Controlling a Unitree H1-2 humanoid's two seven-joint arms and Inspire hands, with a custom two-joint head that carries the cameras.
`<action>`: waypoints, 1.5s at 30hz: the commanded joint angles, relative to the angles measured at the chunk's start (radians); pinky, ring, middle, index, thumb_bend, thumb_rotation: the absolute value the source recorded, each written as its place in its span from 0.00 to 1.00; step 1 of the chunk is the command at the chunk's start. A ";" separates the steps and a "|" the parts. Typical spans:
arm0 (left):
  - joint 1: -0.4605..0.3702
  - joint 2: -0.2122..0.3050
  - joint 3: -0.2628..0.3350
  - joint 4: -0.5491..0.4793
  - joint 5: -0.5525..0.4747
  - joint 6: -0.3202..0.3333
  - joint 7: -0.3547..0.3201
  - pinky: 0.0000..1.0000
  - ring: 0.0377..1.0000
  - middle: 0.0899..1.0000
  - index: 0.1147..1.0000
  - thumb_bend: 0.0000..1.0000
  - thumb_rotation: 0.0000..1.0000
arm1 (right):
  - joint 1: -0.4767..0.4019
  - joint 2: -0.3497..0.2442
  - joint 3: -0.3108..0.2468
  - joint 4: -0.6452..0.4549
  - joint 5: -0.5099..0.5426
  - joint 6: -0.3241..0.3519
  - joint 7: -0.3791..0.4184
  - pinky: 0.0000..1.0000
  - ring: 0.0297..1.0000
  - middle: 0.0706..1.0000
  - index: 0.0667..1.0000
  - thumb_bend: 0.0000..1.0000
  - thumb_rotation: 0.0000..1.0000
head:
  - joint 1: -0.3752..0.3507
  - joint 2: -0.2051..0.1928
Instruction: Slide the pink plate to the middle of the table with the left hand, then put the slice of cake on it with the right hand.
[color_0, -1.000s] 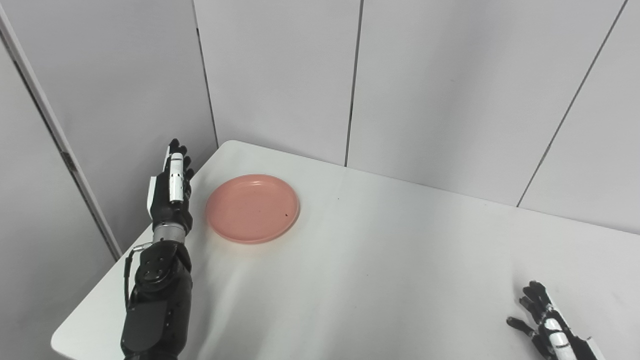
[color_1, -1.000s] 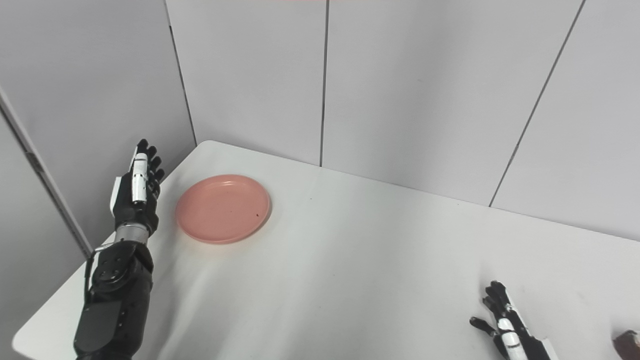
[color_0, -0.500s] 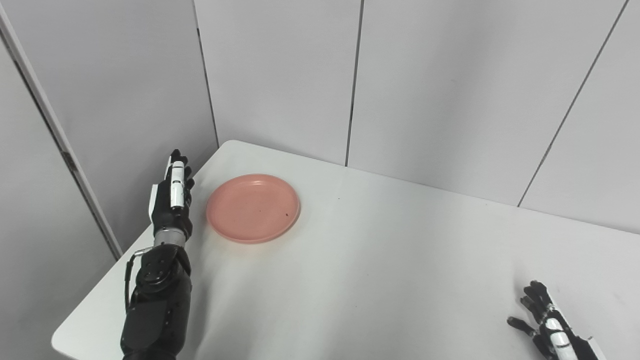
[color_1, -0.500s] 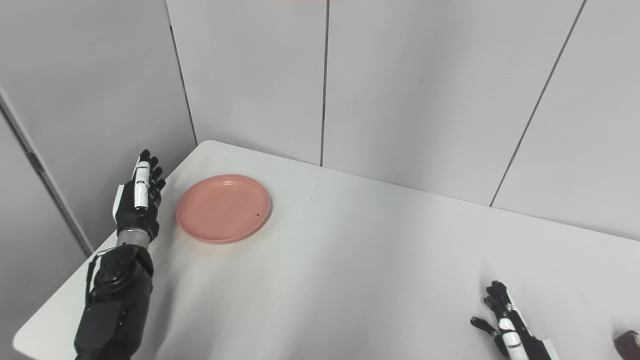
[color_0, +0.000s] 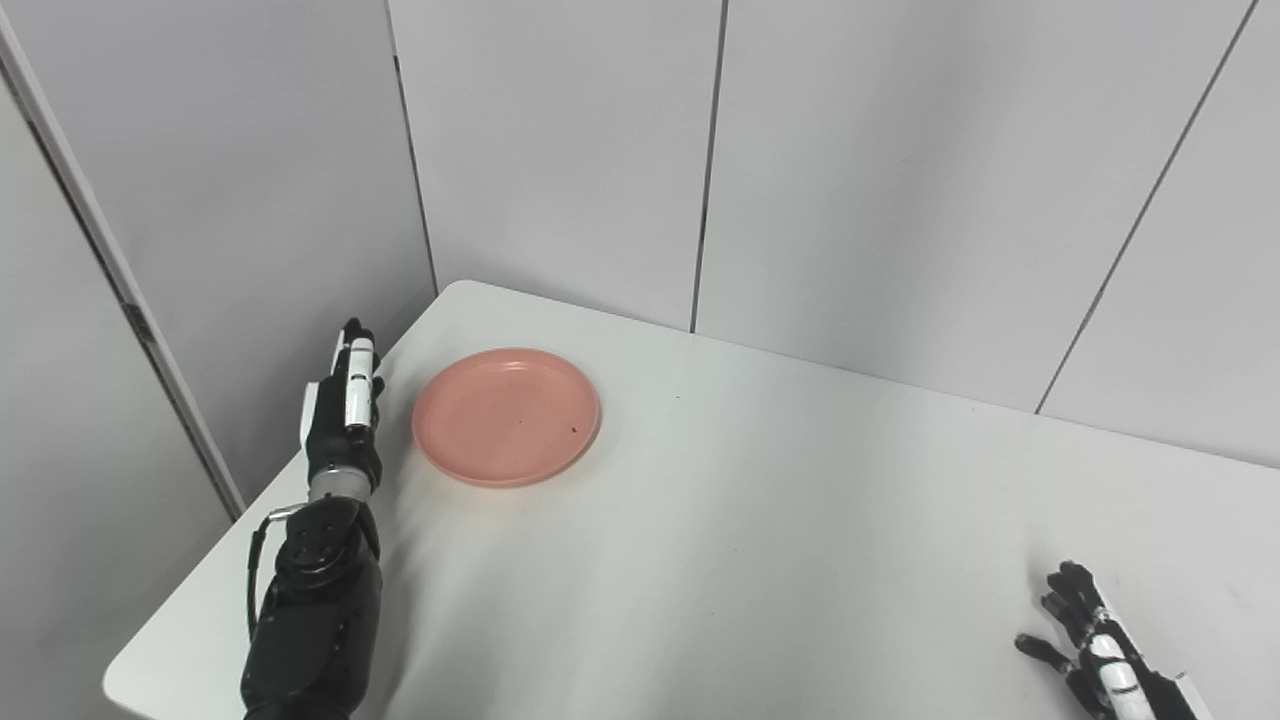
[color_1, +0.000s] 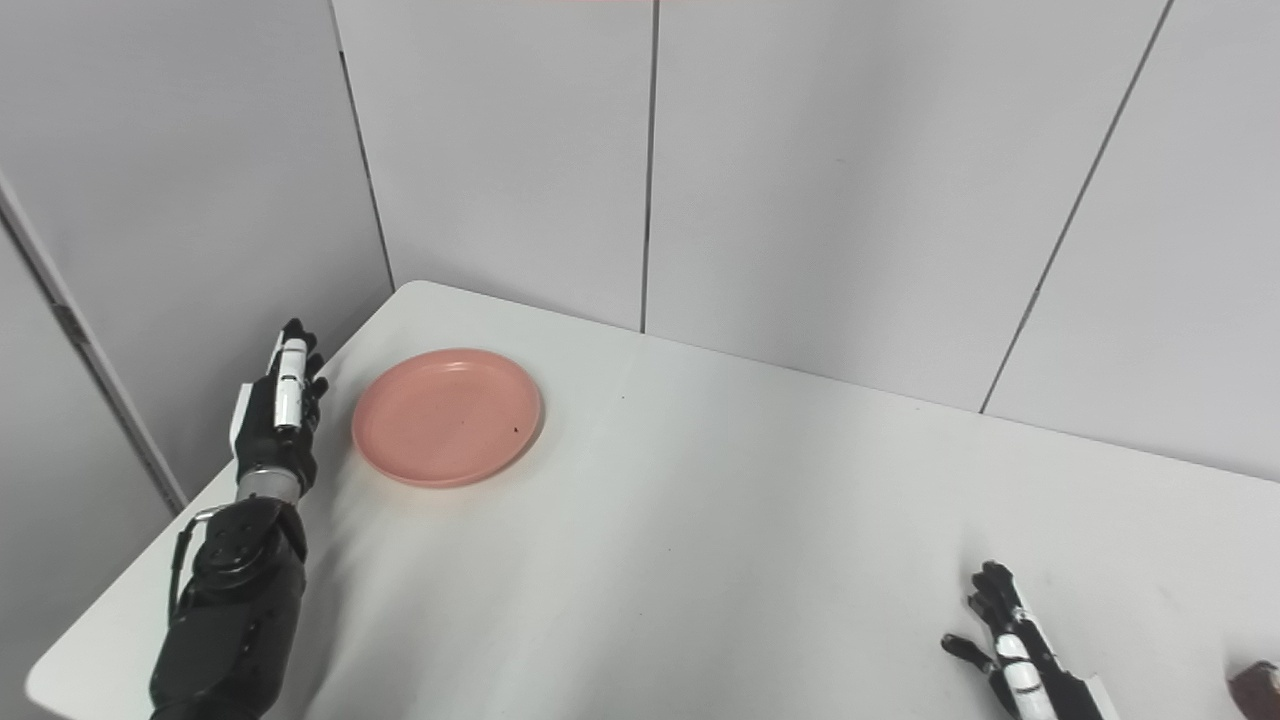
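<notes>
Two head cameras record one scene. Left eye view: the pink plate (color_0: 506, 416) lies flat near the far left corner of the white table (color_0: 760, 540), well away from the table's middle. The left hand (color_0: 343, 405) stands edge-on just beside the plate's left rim, fingers straight and together, grasping nothing; whether it touches the rim cannot be told, though a thin gap seems to show. The right hand (color_0: 1090, 645) rests at the near right of the table, fingers spread and empty. No cake appears in this view. Right eye view: the same plate (color_1: 446, 416) and left hand (color_1: 277, 410) hold the same relation, side by side at the table's left edge. The right hand (color_1: 1010, 650) lies released and idle, and a small dark brown object (color_1: 1255, 685), probably the slice of cake, is cut by the frame's lower right corner, near that hand but apart from it. Judged from both views, no step is complete: the slide toward the middle is about to begin, and picking up and placing the cake remain.
</notes>
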 joint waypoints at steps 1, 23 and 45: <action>-0.041 0.029 -0.002 -0.010 0.004 -0.033 0.010 1.00 1.00 1.00 1.00 0.33 1.00 | 0.015 -0.020 -0.011 0.012 -0.025 0.042 -0.020 1.00 0.98 0.98 0.98 0.28 1.00 | -0.001 0.001; -0.089 0.017 -0.064 0.161 0.029 -0.126 0.021 1.00 1.00 1.00 1.00 0.31 1.00 | 0.009 -0.015 -0.014 0.026 -0.023 0.033 -0.019 1.00 0.98 0.97 0.98 0.28 1.00 | -0.014 0.011; -0.102 -0.039 -0.122 0.090 -0.022 0.024 0.008 1.00 1.00 1.00 1.00 0.33 1.00 | 0.023 -0.013 -0.010 -0.029 -0.051 0.074 -0.038 1.00 0.97 0.96 0.97 0.28 1.00 | -0.034 0.035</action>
